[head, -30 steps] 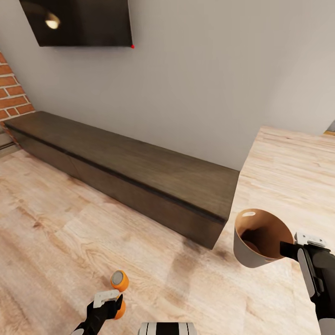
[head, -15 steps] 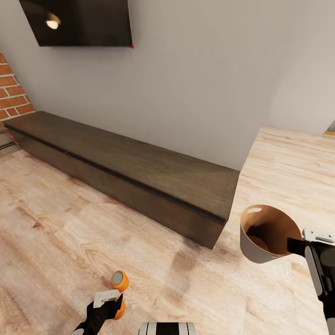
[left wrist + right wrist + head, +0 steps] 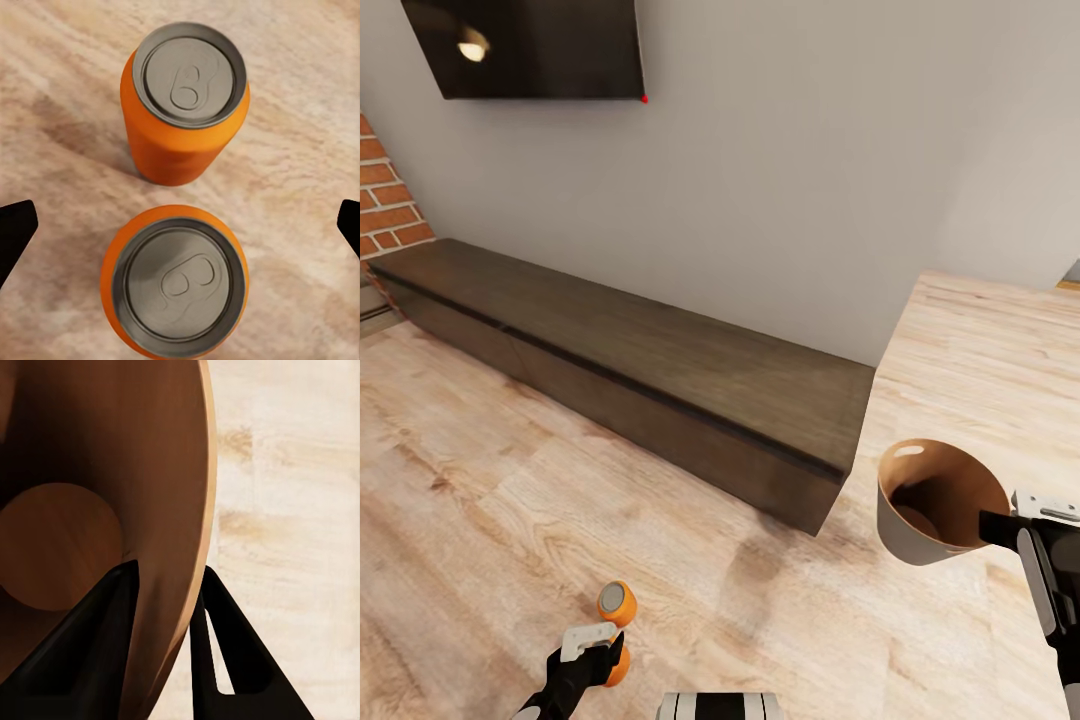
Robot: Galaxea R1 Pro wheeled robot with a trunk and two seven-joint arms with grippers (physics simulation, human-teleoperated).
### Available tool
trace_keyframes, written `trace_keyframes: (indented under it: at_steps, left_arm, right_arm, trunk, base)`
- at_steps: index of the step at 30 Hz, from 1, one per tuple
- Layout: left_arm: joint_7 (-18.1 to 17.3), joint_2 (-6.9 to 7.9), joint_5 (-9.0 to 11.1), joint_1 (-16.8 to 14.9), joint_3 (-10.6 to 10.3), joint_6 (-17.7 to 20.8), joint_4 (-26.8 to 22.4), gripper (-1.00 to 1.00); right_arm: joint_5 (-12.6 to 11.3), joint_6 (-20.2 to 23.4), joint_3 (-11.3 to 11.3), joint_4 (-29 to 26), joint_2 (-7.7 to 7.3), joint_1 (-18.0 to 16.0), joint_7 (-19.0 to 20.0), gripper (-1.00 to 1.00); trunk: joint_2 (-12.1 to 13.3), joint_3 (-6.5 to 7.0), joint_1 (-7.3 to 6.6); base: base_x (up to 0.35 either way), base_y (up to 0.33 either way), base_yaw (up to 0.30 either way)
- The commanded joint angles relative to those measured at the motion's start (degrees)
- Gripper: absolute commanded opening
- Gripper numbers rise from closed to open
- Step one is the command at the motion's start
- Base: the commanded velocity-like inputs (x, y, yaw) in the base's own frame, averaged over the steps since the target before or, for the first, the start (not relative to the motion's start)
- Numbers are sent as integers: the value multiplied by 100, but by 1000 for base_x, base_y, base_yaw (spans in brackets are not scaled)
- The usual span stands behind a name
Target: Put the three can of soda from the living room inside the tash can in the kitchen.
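Note:
Two orange cans of soda stand upright on the wood floor, one [image 3: 616, 600] just beyond my left gripper [image 3: 595, 650], the other [image 3: 619, 668] partly hidden behind it. In the left wrist view the gripper [image 3: 183, 223] is open, its black fingertips [image 3: 16, 225] wide apart on either side of the nearer can [image 3: 176, 281], with the farther can [image 3: 187, 97] beyond. My right gripper [image 3: 995, 527] is shut on the rim of the tash can [image 3: 900, 535], held tilted above the floor. In the right wrist view its fingers [image 3: 97, 645] pinch the bin wall [image 3: 90, 472]; the brown inside looks empty.
A long low dark table [image 3: 660, 370] runs along the grey wall, under a black TV [image 3: 530, 45]. A red brick column [image 3: 385, 190] stands at the far left. Past the wall corner on the right, the floor [image 3: 980, 340] continues.
My right gripper has carried the bin a little to the right. The left gripper and both cans have stayed put.

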Motion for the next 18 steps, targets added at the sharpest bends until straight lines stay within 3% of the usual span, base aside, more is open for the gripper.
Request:
trace_keyframes:
  at_steps: [1,18]
  left_arm:
    - [0,0,-1,0,0,0,0,100]
    - [0,0,3,0,0,0,2,100]
  right_arm:
    - [-15,-2,0,-3,0,-3,12,-100]
    - [-19,-2,2,-3,-1,-3,15,-100]
  trunk:
    - [0,-4,-1]
    - [0,-147,-1]
  base:
    - [0,0,0]
    - [0,0,0]
